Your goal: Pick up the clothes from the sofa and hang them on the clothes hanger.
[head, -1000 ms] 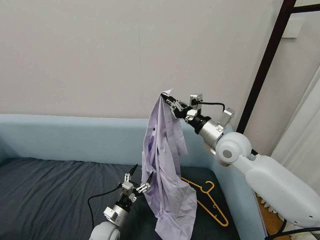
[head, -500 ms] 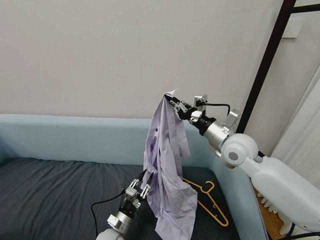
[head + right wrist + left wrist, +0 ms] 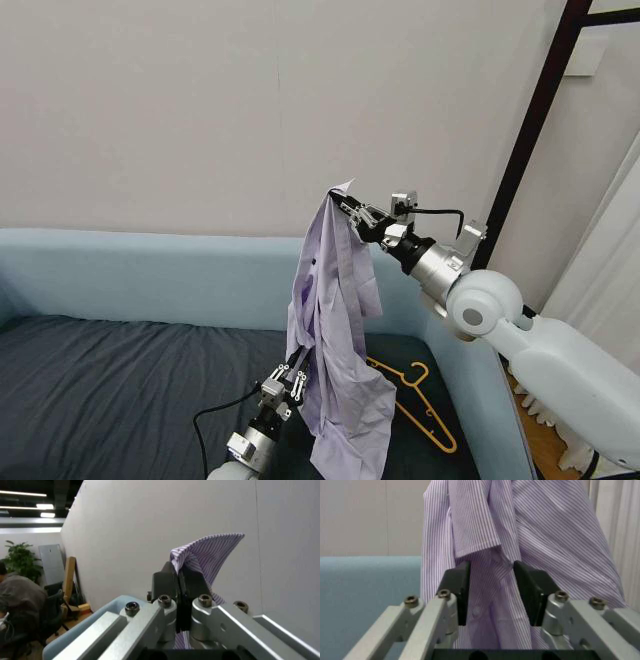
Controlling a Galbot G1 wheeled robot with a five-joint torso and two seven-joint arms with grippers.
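Nearest, low over the seat, the left claw (image 3: 283, 385) stands spread, its two black pads either side of a hanging fold of the shirt (image 3: 335, 330). In the left wrist view the cloth runs down between the pads (image 3: 457, 592); whether it brushes them I cannot tell. The step in hand looks like taking a second hold on the lower cloth. To do it well, the claw should close only once the fold sits deep between the pads, catching one clean layer and not the loose sleeve hem beside it, and without dragging down against the upper hold.

The shirt is thin, pale purple with fine stripes, and hangs limp in long folds clear of the sofa (image 3: 120, 270), its tail close above the dark cushion. It will likely swing and slip easily.

Higher, the right claw (image 3: 350, 212) is pressed together on the collar tip. An orange hanger (image 3: 420, 400) lies on the seat behind the shirt. A black rack pole (image 3: 530, 130) stands farther right.
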